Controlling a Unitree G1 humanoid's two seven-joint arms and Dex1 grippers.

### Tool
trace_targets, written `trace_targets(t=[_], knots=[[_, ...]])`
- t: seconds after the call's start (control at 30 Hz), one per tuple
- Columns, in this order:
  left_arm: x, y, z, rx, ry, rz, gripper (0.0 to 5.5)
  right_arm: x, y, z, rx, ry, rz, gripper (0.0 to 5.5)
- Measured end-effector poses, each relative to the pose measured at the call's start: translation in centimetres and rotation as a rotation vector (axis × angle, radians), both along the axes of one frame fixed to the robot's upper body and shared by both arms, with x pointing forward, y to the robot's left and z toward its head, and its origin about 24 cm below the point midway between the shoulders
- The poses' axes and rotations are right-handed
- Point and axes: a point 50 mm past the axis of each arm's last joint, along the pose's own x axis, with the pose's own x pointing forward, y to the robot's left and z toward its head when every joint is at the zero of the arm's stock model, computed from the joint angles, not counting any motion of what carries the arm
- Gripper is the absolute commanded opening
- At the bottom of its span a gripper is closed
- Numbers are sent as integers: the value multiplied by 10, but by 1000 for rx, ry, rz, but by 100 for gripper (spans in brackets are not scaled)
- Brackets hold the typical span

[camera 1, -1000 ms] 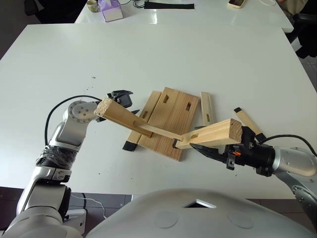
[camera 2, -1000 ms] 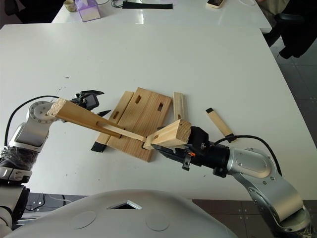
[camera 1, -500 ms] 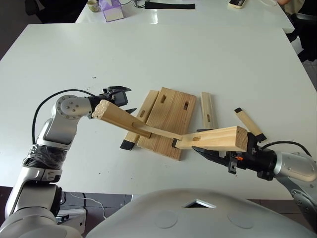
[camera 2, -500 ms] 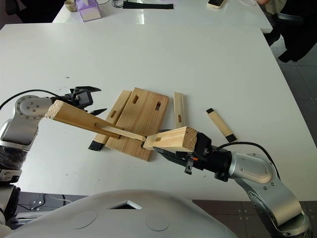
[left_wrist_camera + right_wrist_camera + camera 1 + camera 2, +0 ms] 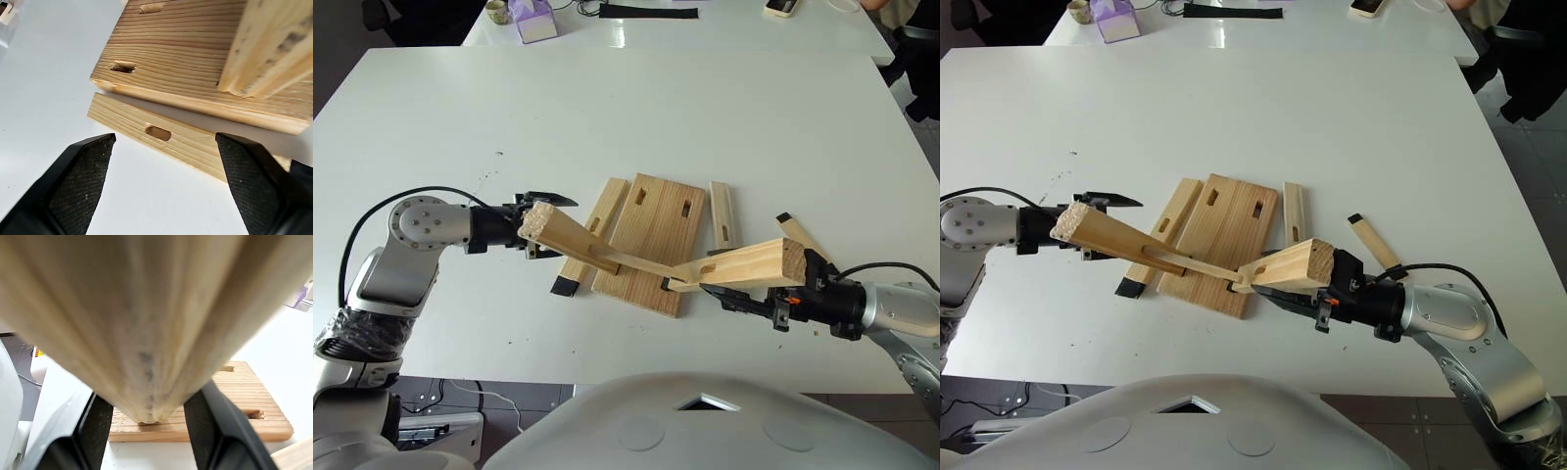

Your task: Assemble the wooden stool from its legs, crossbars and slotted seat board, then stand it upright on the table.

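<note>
Two wooden legs joined by a thin crossbar (image 5: 646, 266) hang just above the slotted seat board (image 5: 651, 240). My right gripper (image 5: 754, 291) is shut on the right leg (image 5: 749, 264); its fingers (image 5: 95, 428) clamp the wood in the right wrist view. The left leg (image 5: 573, 238) slopes up to my left gripper (image 5: 543, 223), which is open, with the leg's end not between its fingers. In the left wrist view the fingers (image 5: 83, 186) stand wide apart, and the leg (image 5: 279, 44) sits close to the camera, above the seat board (image 5: 171, 49).
A loose leg with a black foot (image 5: 590, 235) lies against the board's left side. A slotted bar (image 5: 722, 223) and another black-tipped leg (image 5: 798, 237) lie to its right. The far half of the white table (image 5: 705, 117) is bare. A purple box (image 5: 533, 20) sits on the table behind.
My left arm has swung out to the left and turned its gripper. The right gripper has shifted slightly, still holding the joined pieces.
</note>
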Motion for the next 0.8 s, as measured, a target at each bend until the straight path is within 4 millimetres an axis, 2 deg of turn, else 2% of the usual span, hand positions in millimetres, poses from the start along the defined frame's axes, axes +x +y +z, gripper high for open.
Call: trace_targets(t=[0.33, 0.47, 0.8], knots=[[-9, -5, -1, 7, 20, -39, 380, 3, 1, 1, -19, -8, 13, 200], [-14, -13, 3, -1, 12, -79, 380, 3, 3, 0, -23, -12, 28, 200], [-16, -19, -2, -8, 48, -79, 380, 8, 10, 0, -49, -49, 70, 200]])
